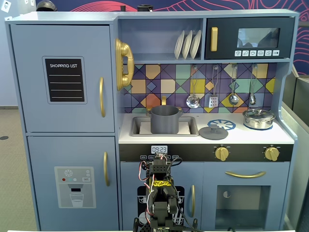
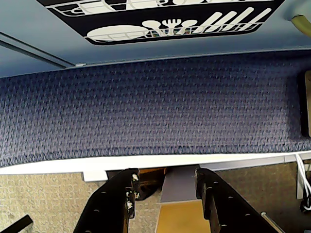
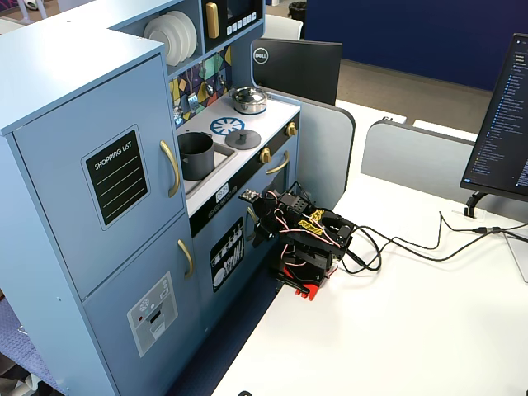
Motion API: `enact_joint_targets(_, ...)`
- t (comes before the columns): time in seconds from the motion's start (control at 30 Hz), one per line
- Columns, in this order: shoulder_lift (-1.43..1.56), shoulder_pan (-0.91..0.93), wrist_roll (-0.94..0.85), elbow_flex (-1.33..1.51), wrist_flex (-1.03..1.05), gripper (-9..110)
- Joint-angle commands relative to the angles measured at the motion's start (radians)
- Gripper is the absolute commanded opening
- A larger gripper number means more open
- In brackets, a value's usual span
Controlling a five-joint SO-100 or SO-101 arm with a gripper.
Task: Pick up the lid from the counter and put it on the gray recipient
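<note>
The lid (image 1: 213, 132) is a flat dark gray disc with a small knob. It lies on the white counter (image 1: 285, 137), just in front of the blue-and-white burner disc (image 1: 221, 124). The gray recipient (image 1: 164, 120) stands uncovered in the sink to its left. Both also show in the other fixed view: the lid (image 3: 242, 139) and the gray recipient (image 3: 195, 155). My arm (image 1: 159, 193) sits folded low in front of the toy kitchen, well below the counter. In the wrist view my gripper (image 2: 166, 177) is open and empty, looking down past the white table edge (image 2: 58, 165) at blue carpet.
A shiny silver pot (image 1: 259, 118) with a glass lid stands on the right of the counter. Utensils (image 1: 193, 100) hang on the backsplash above it. The arm (image 3: 301, 235) is clamped to the edge of a white desk, cables trailing right. A monitor (image 3: 503, 115) stands at the desk's far right.
</note>
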Motion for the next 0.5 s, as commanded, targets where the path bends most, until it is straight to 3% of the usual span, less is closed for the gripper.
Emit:
enact_joint_targets(0.0, -0.023, 0.046, 0.025, 0.002, 0.163, 0)
enact_joint_targets(0.47, -0.011, 0.074, 0.023, -0.02, 0.152, 0)
